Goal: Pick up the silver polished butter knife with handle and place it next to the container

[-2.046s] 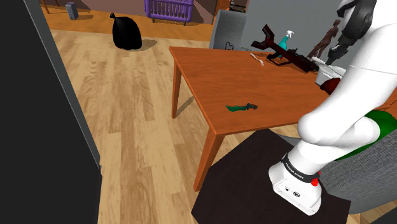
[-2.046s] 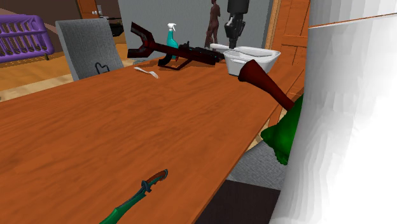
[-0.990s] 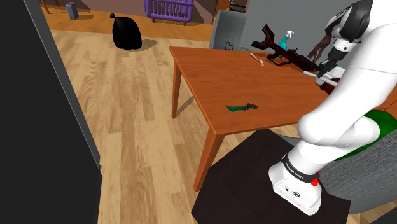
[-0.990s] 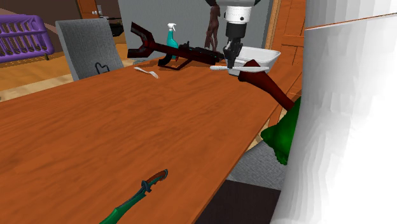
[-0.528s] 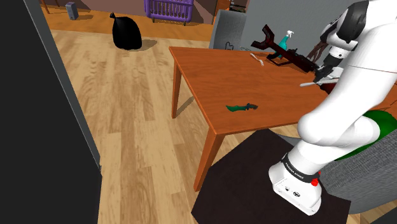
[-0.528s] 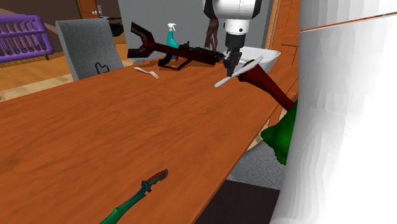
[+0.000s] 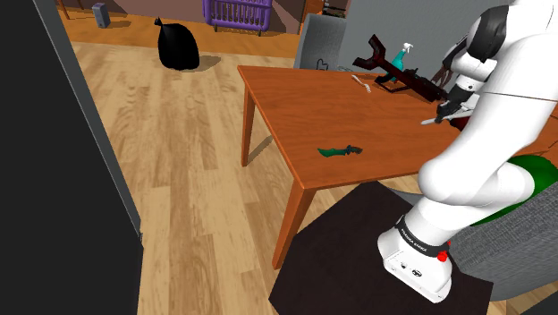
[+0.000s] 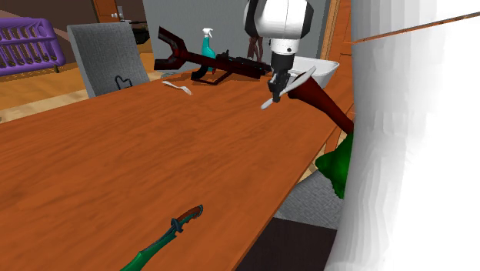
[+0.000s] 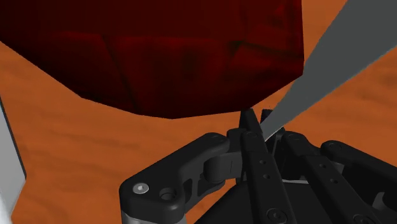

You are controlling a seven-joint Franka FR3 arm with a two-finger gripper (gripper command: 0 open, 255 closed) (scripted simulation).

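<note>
Over the wooden table (image 8: 154, 154): pinching the pale grey butter knife (image 8: 301, 78) in the gripper (image 8: 278, 83), clear of the surface, at 8 o'clock of the white container (image 8: 327, 68) in the second exterior view. Done with the pick, apparently; left to lower it and let go beside the container.

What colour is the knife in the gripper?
The knife is pale grey, clearest in the second exterior view.

Tabletop (image 7: 304, 103): orange-brown wood on square legs.
Green-bladed dagger (image 8: 165, 237): lies flat near the tabletop's near edge, well apart from the other items.
Dark red gun-shaped piece (image 8: 208, 60): lies at the far end.
Teal spray bottle (image 8: 207, 42): upright behind that piece.
Small white utensil (image 8: 177, 88): just beside the dark red piece.
Grey chair (image 8: 108, 54): at the tabletop's far end.
Black sack (image 7: 177, 46): on the plank floor (image 7: 179, 170).
Purple slatted basket (image 7: 237, 12): beyond the sack.
</note>
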